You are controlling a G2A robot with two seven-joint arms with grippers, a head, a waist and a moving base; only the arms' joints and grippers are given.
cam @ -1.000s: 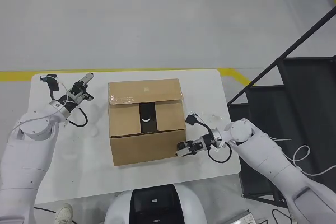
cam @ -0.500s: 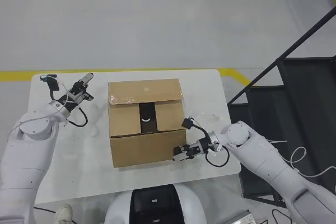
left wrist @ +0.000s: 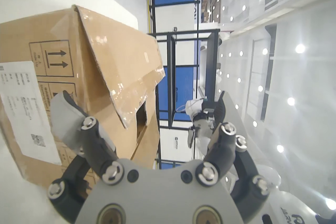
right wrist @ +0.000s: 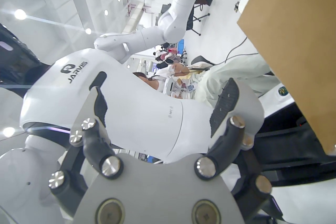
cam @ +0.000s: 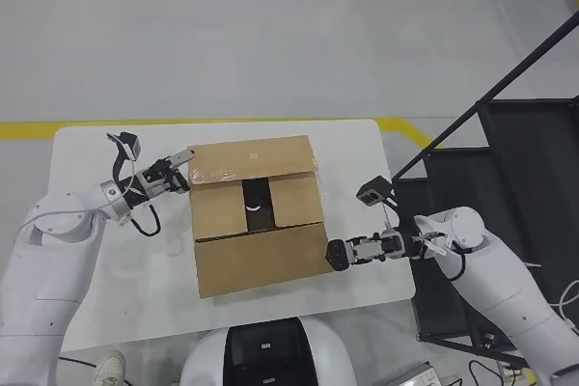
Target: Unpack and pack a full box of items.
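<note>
Fig.: cardboard box (cam: 254,232) at centre of white surface (cam: 357,154), top flaps folded over, gap showing dark item (cam: 255,203) inside. Left gripper (cam: 180,180) by far-left corner, right gripper (cam: 336,255) by near-right corner; both w/ fingers spread, holding nothing. Est.: unpacking barely begun, nothing out; packing all to do.

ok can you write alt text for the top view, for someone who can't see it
A brown cardboard box sits on a white table, a dark gap showing between its top flaps. The left gripper, open, is at the box's far left corner; the right gripper, open, is beside its near right corner.
</note>
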